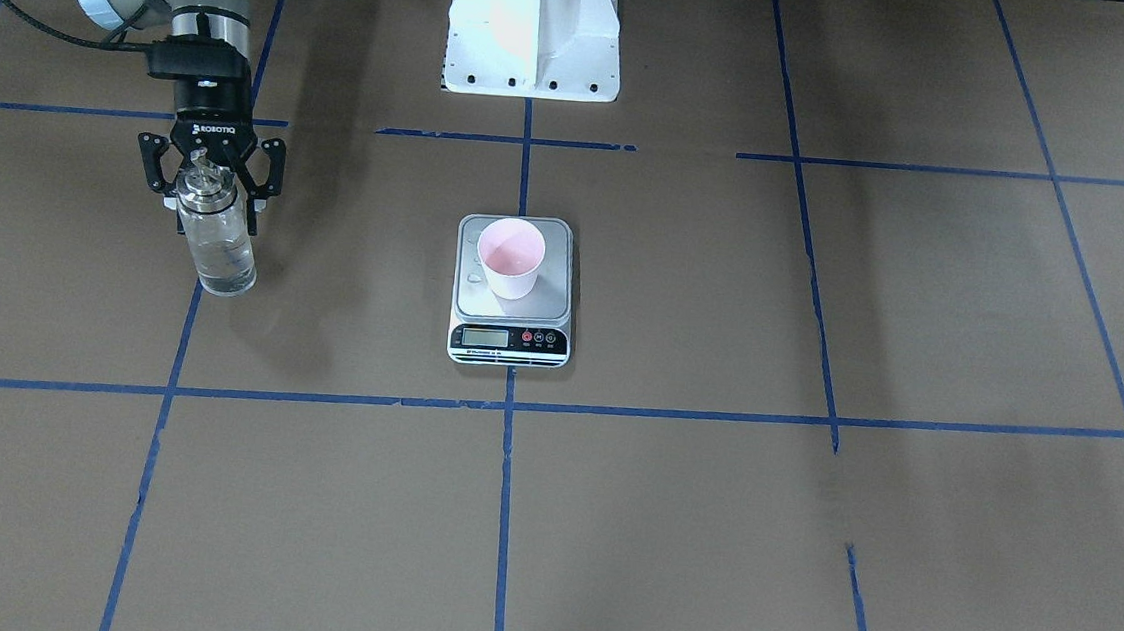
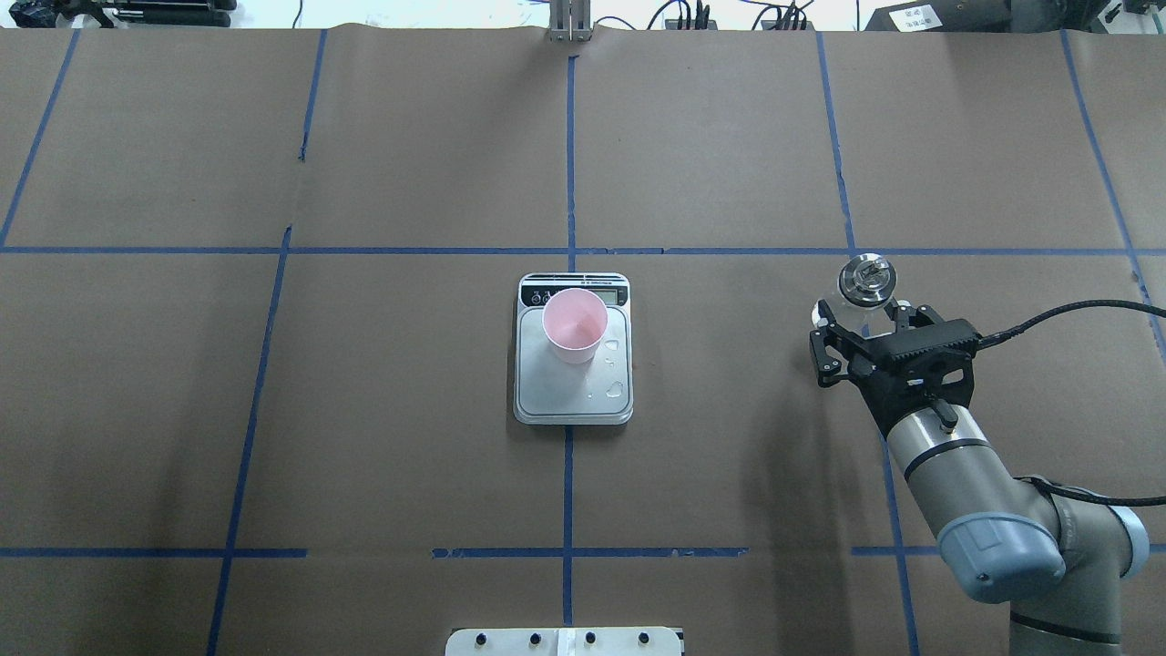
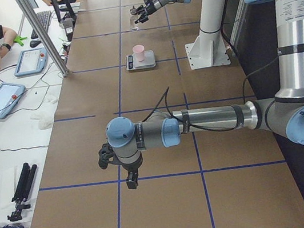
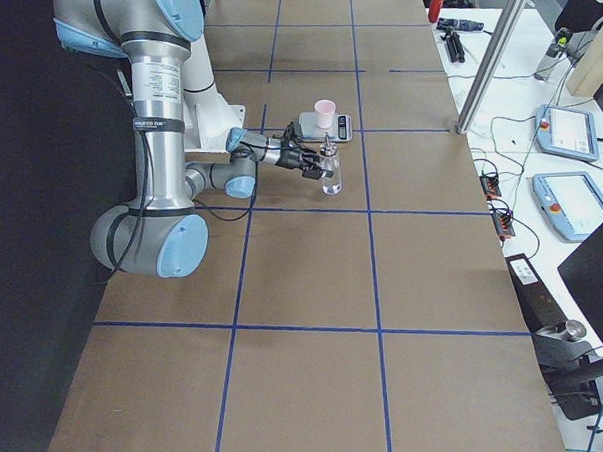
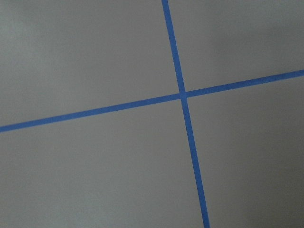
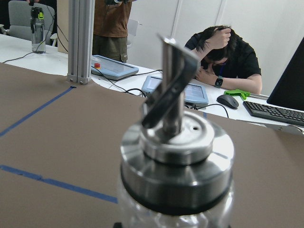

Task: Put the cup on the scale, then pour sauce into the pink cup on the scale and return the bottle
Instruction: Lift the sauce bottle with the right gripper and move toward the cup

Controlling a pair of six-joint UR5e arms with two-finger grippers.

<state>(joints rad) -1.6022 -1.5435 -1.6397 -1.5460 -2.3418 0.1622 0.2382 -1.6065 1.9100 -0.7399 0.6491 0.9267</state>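
right tool closed on lifted bottle (upright) | cup on scale | left tool: cannot tell

The cup stands on the far part of the scale, mid-worktop. The bottle is held up well apart to the right.

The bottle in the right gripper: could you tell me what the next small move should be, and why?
Probably move the right gripper with the bottle towards the cup. Its jaws are closed on the neck, the bottle is held upright above the table, the pink cup sits on the scale, and the pour is still to come.
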